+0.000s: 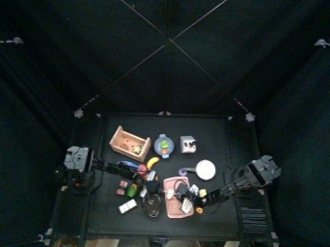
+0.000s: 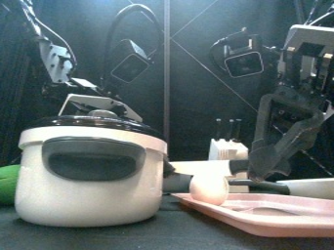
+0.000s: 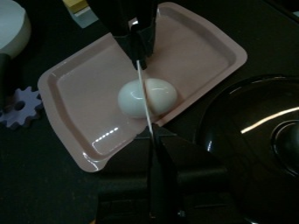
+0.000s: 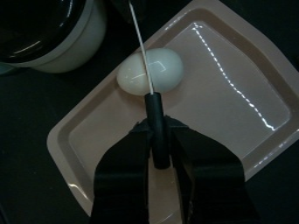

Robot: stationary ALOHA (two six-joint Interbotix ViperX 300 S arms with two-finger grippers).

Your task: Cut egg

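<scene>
Both wrist views close above tray (image 4: 233, 79)

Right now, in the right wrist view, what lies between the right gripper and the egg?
Only the knife that the right gripper holds: its black handle and thin blade run over bare pink tray to the egg.

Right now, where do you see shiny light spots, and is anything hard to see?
Right wrist view: white glare streaks along the pink tray. Left wrist view: a bright streak near the tray's edge and gleams on the dark pot lid; the egg looks soft. Top view: everything tiny, curtains black.
</scene>
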